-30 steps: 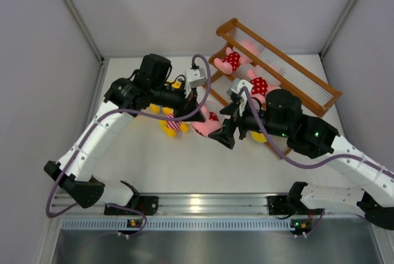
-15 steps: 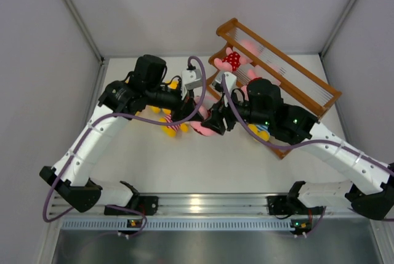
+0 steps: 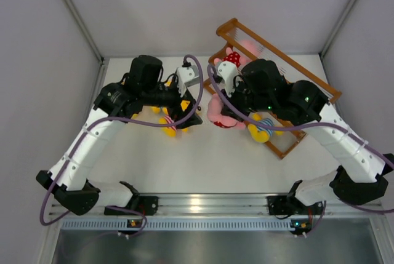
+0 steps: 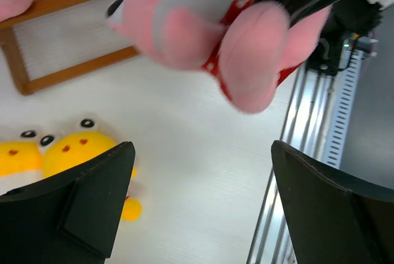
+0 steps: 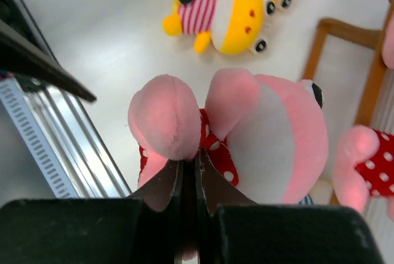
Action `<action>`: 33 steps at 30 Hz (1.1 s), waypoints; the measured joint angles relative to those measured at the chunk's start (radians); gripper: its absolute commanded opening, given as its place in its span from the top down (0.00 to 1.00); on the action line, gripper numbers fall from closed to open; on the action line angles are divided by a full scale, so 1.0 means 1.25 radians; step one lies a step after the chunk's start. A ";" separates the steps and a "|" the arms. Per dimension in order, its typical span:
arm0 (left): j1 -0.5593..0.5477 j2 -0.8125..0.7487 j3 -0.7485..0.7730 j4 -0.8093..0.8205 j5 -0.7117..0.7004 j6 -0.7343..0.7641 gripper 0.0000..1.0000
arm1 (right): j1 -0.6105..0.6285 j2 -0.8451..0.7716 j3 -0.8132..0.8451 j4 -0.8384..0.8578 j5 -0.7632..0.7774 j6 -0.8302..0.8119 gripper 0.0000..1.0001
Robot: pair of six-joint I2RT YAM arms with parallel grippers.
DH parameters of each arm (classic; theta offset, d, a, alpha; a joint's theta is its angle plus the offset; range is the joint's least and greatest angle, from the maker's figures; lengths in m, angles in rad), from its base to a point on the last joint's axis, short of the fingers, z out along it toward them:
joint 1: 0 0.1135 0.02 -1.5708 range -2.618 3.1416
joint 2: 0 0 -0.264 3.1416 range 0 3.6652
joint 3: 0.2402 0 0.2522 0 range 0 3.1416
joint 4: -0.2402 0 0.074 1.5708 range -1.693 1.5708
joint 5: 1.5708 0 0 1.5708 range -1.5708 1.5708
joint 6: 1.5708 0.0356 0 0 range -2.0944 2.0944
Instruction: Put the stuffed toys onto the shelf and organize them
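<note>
While my right gripper (image 5: 188, 167) pinches a pink toy (image 5: 271, 135) beside the shelf (image 3: 308, 71) at the table's far right corner, where a second pink toy (image 3: 233, 60) lies, my left gripper (image 4: 203, 181) gapes wide, empty.

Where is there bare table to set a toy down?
Free: the wide near strip of table between the yellow toys and the rail. Crowded: mid-table, where the open left gripper, the right gripper holding the pink toy, and the shelf meet.
</note>
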 measured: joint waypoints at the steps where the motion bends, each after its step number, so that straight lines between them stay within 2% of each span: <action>1: 0.000 0.000 0.000 0.001 -0.028 0.001 0.02 | 0.000 0.013 0.031 -0.034 0.022 -0.008 1.00; 4: 0.001 0.002 0.002 0.003 -0.106 0.002 0.02 | -0.002 0.048 0.092 -0.120 0.090 -0.027 1.00; 9: 0.001 0.004 0.006 0.003 -0.160 0.002 0.02 | -0.021 0.057 0.073 -0.189 0.112 -0.044 1.00; 21: 0.001 0.018 0.006 0.003 -0.176 0.008 0.02 | -0.108 -0.081 -0.099 -0.219 0.218 -0.070 1.00; 27: 0.001 0.024 0.006 0.003 -0.175 0.010 0.02 | -0.140 -0.103 -0.216 -0.225 0.288 -0.088 1.00; 33: 0.001 0.024 0.007 0.004 -0.176 0.017 0.02 | -0.146 -0.103 -0.206 -0.232 0.244 -0.105 1.00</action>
